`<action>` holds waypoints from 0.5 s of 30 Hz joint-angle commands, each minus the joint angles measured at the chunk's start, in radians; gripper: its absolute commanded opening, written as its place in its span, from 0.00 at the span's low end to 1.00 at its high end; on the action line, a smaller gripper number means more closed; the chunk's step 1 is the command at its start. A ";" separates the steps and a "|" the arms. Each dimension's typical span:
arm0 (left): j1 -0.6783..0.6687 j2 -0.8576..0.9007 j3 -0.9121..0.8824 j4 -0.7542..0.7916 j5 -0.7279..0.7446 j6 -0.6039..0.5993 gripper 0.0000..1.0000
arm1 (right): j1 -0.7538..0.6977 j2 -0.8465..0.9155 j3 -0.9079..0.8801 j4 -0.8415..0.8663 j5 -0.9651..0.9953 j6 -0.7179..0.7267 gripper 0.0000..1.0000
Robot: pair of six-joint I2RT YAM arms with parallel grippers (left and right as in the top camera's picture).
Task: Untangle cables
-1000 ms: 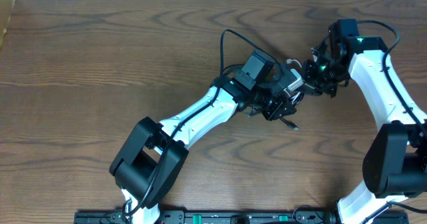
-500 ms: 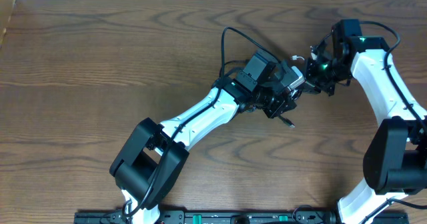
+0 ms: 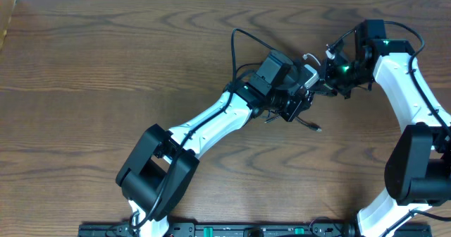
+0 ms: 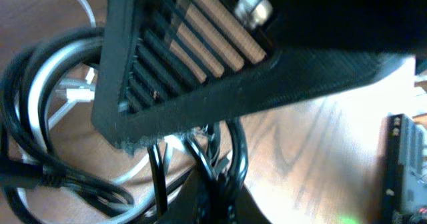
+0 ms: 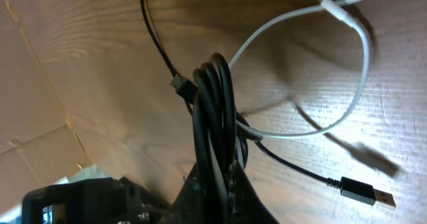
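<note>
The cables hang bunched between my two grippers above the table's middle right. In the right wrist view my right gripper (image 5: 220,177) is shut on a bundle of black cable loops (image 5: 213,97). A white cable (image 5: 363,71) curls out of the bundle in a wide loop, and a black USB plug (image 5: 365,193) trails to the right. In the left wrist view my left gripper (image 4: 215,184) is shut on black cable strands (image 4: 233,151), with the white cable (image 4: 43,94) looped to its left. Overhead, the left gripper (image 3: 304,99) and right gripper (image 3: 325,82) sit almost touching, and a black plug end (image 3: 313,126) hangs above the wood.
The left arm's own thick black wire (image 3: 236,46) arcs up behind its wrist. A ribbed black part (image 4: 200,64) fills the top of the left wrist view, very close. A cardboard edge (image 3: 5,18) shows at the far left. A black rail (image 3: 211,230) runs along the table's front.
My left gripper has closed on the black cable. The right gripper has barely moved. The loose black plug end has swung right.
</note>
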 commanded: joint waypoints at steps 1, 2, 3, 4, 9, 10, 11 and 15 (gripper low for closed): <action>0.034 -0.052 0.006 -0.014 0.097 -0.116 0.07 | 0.005 -0.031 0.013 -0.001 0.090 0.078 0.11; 0.049 -0.074 0.006 -0.013 0.135 -0.138 0.08 | 0.005 -0.031 0.013 -0.003 0.143 0.087 0.16; 0.063 -0.093 0.006 -0.013 0.173 -0.156 0.07 | 0.006 -0.031 0.013 -0.006 0.167 0.086 0.24; 0.074 -0.106 0.006 -0.014 0.208 -0.165 0.07 | 0.007 -0.031 0.013 -0.008 0.180 0.085 0.33; 0.159 -0.139 0.006 -0.013 0.458 -0.233 0.07 | 0.008 -0.031 0.013 -0.015 0.145 0.045 0.64; 0.179 -0.139 0.006 -0.013 0.491 -0.264 0.07 | 0.008 -0.032 0.013 -0.014 0.091 0.016 0.64; 0.194 -0.139 0.006 -0.013 0.518 -0.283 0.07 | 0.007 -0.032 0.013 -0.014 0.032 -0.023 0.64; 0.260 -0.139 0.006 -0.012 0.589 -0.346 0.08 | -0.005 -0.034 0.019 -0.014 -0.096 -0.084 0.64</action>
